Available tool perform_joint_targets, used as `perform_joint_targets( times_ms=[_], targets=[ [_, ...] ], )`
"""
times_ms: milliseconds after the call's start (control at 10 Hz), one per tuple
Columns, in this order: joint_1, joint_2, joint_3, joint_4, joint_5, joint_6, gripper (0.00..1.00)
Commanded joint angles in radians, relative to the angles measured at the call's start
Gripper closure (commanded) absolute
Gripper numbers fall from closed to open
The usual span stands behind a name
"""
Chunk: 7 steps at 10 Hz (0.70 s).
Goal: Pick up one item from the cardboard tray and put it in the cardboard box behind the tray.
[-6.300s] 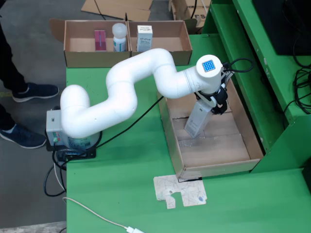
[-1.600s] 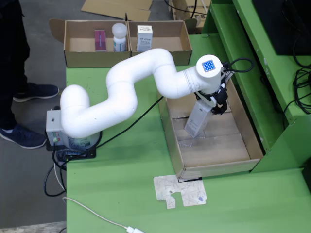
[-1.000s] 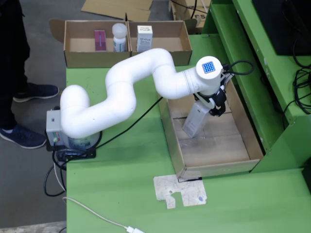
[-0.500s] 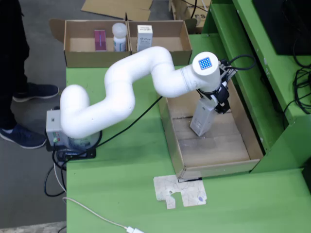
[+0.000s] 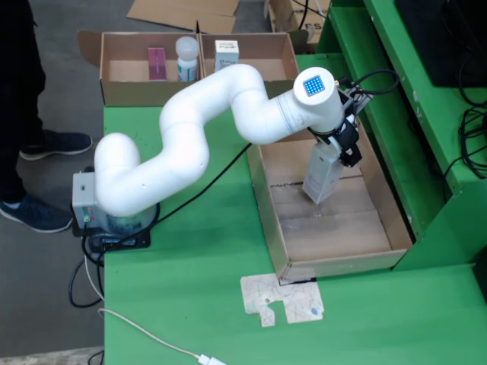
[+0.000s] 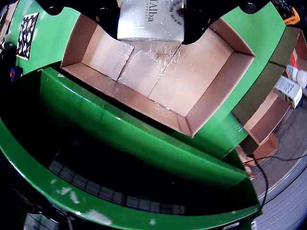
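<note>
The gripper (image 5: 342, 144) is clamping a white carton (image 5: 322, 173) (long axis hanging downward) above the tray (image 5: 396, 220); the cardboard box (image 5: 278, 76) is lying beyond, toward the overhead view's top-left.

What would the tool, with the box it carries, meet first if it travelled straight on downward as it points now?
Probably the cardboard tray floor: the white box in the tool hangs above bare cardboard, though the gap's depth is unclear.
</note>
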Motion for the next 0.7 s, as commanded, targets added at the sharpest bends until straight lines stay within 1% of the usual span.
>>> perform_joint_targets(
  times_ms=[0,200,300,400,500,600],
  targets=[
    [0.000,0.060,0.029,0.082,-0.044,0.032,1.00],
    [0.011,0.047,0.029,0.185,-0.117,0.039,1.00],
    [0.011,0.061,0.029,0.174,-0.107,0.044,1.00],
    [0.003,0.112,0.029,0.051,-0.034,0.049,1.00],
    [0.003,0.112,0.029,0.051,-0.034,0.049,1.00],
    [0.008,0.134,0.029,0.007,-0.023,0.051,1.00]
  ],
)
